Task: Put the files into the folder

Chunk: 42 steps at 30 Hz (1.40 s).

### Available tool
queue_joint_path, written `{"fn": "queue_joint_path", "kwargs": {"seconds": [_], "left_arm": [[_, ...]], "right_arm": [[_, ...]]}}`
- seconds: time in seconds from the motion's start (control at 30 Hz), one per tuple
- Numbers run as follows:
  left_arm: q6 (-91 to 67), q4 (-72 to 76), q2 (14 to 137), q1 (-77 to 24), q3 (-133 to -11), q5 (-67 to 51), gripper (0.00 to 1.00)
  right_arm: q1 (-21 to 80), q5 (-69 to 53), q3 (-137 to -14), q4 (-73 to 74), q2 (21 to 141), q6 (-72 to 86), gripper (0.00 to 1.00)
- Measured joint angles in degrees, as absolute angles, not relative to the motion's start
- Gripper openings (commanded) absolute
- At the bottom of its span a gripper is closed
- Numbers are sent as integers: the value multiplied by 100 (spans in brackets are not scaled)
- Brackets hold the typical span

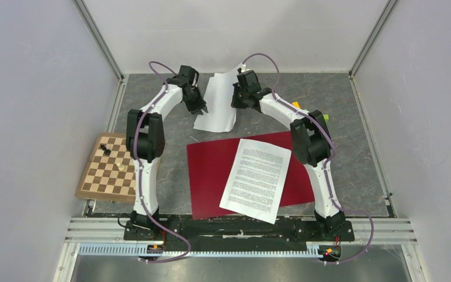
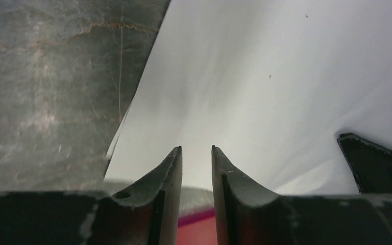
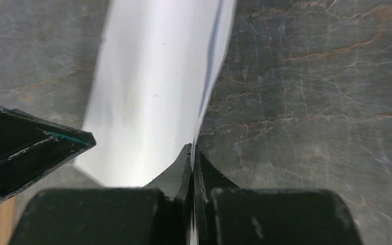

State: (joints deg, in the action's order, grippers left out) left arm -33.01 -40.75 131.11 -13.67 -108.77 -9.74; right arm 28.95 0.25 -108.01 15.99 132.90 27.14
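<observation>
The crimson folder point(image 1: 211, 176) lies flat and open in the middle of the table. A printed sheet point(image 1: 256, 179) rests on its right half, overhanging the near edge. The blank white sheets point(image 1: 218, 103) are at the back, lifted and curved along their right edge. My right gripper point(image 1: 235, 103) is shut on that right edge, seen edge-on between the jaws in the right wrist view point(image 3: 192, 147). My left gripper point(image 1: 201, 108) is at the sheets' left side, narrowly open and empty point(image 2: 196, 149), with the white paper point(image 2: 265, 76) beyond it and the folder point(image 2: 199, 232) showing below.
A wooden chessboard point(image 1: 108, 170) with two pieces lies at the left beside the left arm. Small orange and green objects point(image 1: 324, 116) sit behind the right arm. Grey walls enclose the table on three sides.
</observation>
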Motion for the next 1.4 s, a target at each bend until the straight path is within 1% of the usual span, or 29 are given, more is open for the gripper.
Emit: {"fn": "queue_joint_path", "kwargs": {"seconds": [0.13,0.2,0.27,0.37,0.43,0.57,0.63,0.73,0.83,0.97,1.1,1.4], "left_arm": [[-3304,-4145,12162,-1393,-10619,-908,41],[-3306,-4125,11437,-1398,-10403,-847,43],[-3319,-4003,10547,-1400,-10082,-775,44],[-3398,-3730,9321,-1402,-9494,-766,46],[-3415,-3568,8737,-1413,-9137,-794,48],[-3509,-3336,7992,-1643,-8215,-819,49],[-3531,-3282,7889,-1844,-7819,-849,50],[-3533,-3273,7878,-2255,-7273,-873,50],[-3538,-3240,7843,-2720,-6838,-843,50],[-3671,-3022,7765,-3326,-6322,-766,49],[-3828,-2773,7771,-3758,-5902,-716,49],[-3983,-2362,8184,-4252,-5658,-602,50]], "right_arm": [[2862,-99,-10798,1852,12643,2738,0],[2849,-213,-10713,1855,12097,2757,0],[2860,-336,-10361,1765,11297,2775,0],[2941,-582,-9450,1457,9773,2893,0],[2995,-770,-8670,1103,8764,3041,0],[3074,-1103,-6873,478,7063,3503,0],[3065,-1181,-5968,154,6440,3743,0],[3065,-1070,-4528,158,5787,3929,0],[3068,-965,-3269,242,5419,4060,0],[3168,-707,-1887,281,5041,4344,0],[3358,-287,-1256,305,4558,4639,0],[3621,123,-1229,272,4134,4716,0]]}}
